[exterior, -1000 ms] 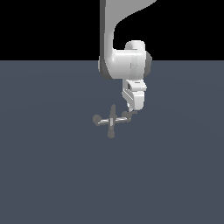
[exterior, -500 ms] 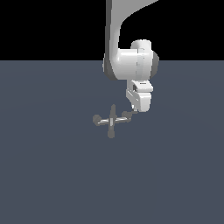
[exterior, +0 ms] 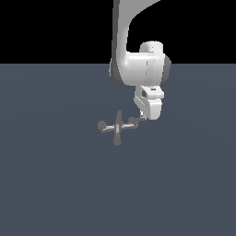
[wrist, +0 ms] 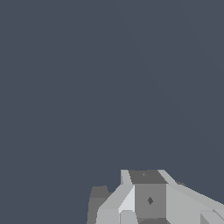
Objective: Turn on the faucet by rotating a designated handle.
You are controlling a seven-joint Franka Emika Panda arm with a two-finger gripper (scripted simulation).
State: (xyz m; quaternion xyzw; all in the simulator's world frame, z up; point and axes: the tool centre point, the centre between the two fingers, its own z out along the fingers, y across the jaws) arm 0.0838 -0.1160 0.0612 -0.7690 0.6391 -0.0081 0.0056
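we see the faucet [exterior: 117, 127] mid-counter, its handle [exterior: 135, 122] touching our end effector [exterior: 143, 117]; we cannot tell its opening.

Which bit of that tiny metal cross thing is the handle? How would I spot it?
Find the big white robot arm and follow it down to its gripper. Right below sits the small grey faucet, a dark upright bar crossed by a lighter bar. The handle is the crossbar's end beside the gripper, on the exterior view's right; the round knob on the other end stands alone.
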